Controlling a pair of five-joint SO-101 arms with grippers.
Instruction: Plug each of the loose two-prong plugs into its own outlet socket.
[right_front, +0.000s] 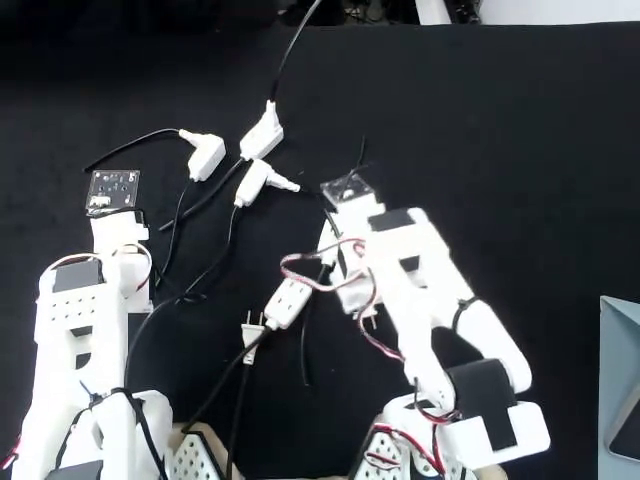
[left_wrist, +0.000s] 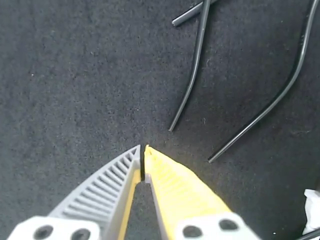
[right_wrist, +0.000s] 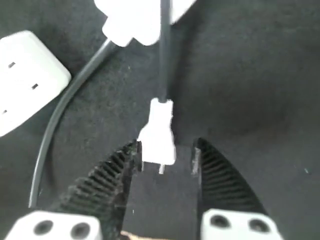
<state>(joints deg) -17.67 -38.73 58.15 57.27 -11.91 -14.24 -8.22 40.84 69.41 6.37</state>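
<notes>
Over the black-clothed table (right_front: 520, 120), two grippers. At the left gripper (left_wrist: 142, 150): fingertips (left_wrist: 165, 175) pressed together, pinching nothing, above a bare patch near two black cords (left_wrist: 192, 75). At the right gripper (right_wrist: 165, 147): fingers (right_wrist: 215, 170) spread either side of a small white plug (right_wrist: 159, 135), prongs toward the camera, not clamped. Just beside, a white outlet socket (right_wrist: 27, 75). Mid-table in the high view, a socket block (right_front: 288, 300) with a loose two-prong plug (right_front: 252, 338) close by its end.

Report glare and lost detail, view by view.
High view: the plug glares white on the dark cloth. Right wrist view: the same plug, at the right gripper, is washed out. Left wrist view: glare on the left gripper's yellow finger, its ridges washed out.
</notes>
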